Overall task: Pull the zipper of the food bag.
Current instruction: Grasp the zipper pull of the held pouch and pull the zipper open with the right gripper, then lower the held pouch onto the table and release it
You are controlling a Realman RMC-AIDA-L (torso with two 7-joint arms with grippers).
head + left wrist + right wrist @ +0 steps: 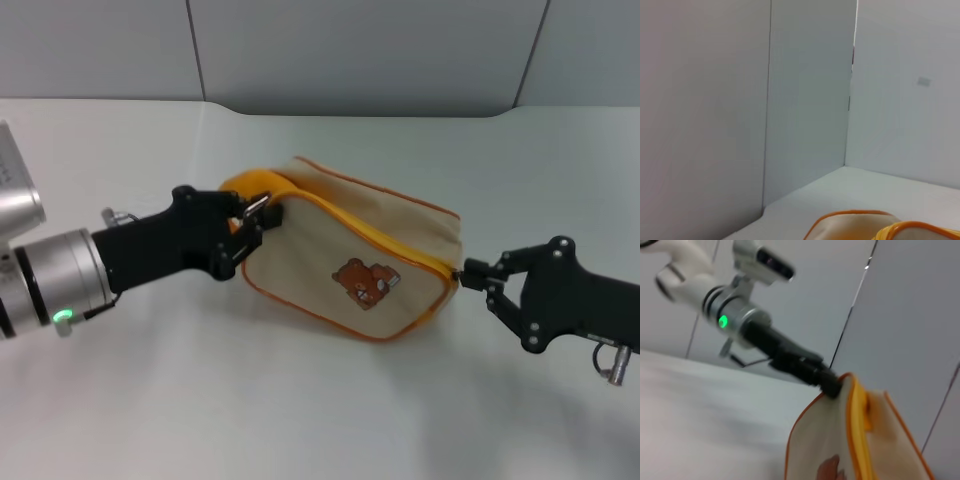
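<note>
The beige food bag [330, 225] lies on the white table, its bear patch [365, 283] facing me. The yellow-orange zipper [370, 232] runs along its top edge and looks closed along the length I see. My left gripper [252, 228] is at the bag's left end, shut on the orange loop handle [250, 184]. My right gripper [474, 275] pinches the small zipper pull tab at the bag's right end. The right wrist view shows the bag [815, 440], the zipper [857, 430] and the left gripper [830, 385] at the far end. The left wrist view shows only the bag's top [850, 227].
The white table [300, 400] stretches out in front of and around the bag. Grey wall panels [350, 50] stand behind it. Nothing else lies on the table.
</note>
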